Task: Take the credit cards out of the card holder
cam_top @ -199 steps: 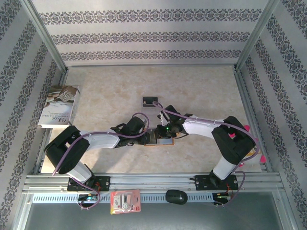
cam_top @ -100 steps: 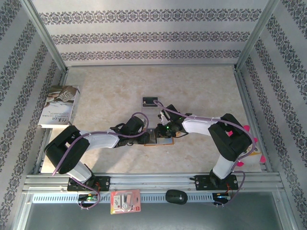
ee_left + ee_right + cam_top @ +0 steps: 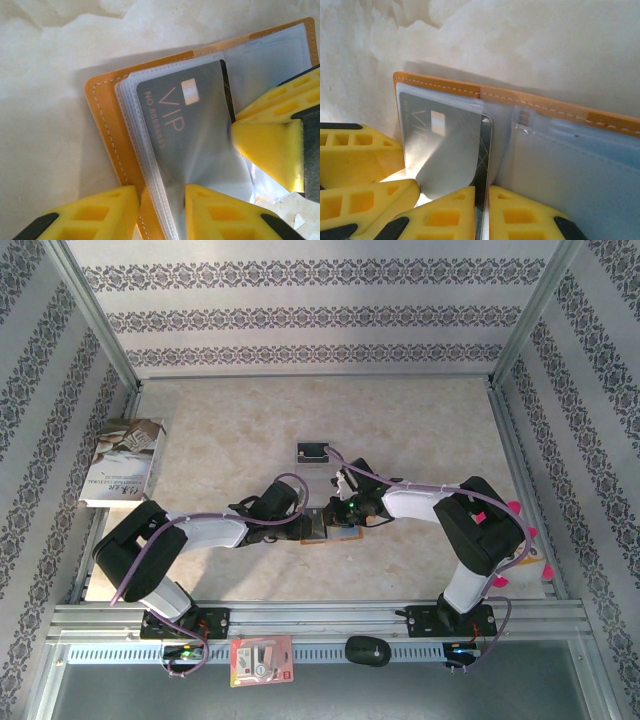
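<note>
Since a second ago my right arm has drawn in. My left gripper [image 3: 160, 200] clamps the card holder [image 3: 107, 135] flat on the table [image 3: 45, 100]. My right gripper [image 3: 482, 195] pinches the half-sleeved credit card [image 3: 185, 130]. If it sticks, my pull could drag the holder loose.

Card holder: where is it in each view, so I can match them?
Top external: card holder, small orange-edged patch just below picture centre.
Left wrist: open, orange cover running diagonally left of centre.
Right wrist: orange stitched edge across the top, sleeves below.
Shared landmark: grey VIP card in its sleeve, both wrist views.
</note>
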Controlling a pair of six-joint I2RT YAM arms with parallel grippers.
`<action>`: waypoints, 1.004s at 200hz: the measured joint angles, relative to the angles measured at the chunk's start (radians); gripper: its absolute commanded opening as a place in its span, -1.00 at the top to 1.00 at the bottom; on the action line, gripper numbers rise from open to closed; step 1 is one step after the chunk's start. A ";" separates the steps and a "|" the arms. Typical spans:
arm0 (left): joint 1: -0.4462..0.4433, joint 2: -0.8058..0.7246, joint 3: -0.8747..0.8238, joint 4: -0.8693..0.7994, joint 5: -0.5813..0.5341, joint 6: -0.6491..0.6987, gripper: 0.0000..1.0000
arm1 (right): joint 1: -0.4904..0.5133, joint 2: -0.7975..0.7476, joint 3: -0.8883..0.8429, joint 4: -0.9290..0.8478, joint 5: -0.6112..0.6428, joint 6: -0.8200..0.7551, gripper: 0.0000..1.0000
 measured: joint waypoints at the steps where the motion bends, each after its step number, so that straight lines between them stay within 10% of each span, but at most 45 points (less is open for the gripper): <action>1: 0.000 0.000 0.000 0.000 0.000 0.000 0.39 | 0.000 0.000 0.000 0.001 0.000 0.001 0.74; 162: 0.006 0.006 0.001 0.035 0.011 0.000 0.39 | 0.000 -0.099 -0.057 -0.013 0.092 -0.004 1.00; 201: 0.006 0.004 0.001 0.036 0.015 0.000 0.27 | 0.037 -0.153 -0.054 -0.077 0.173 -0.066 0.26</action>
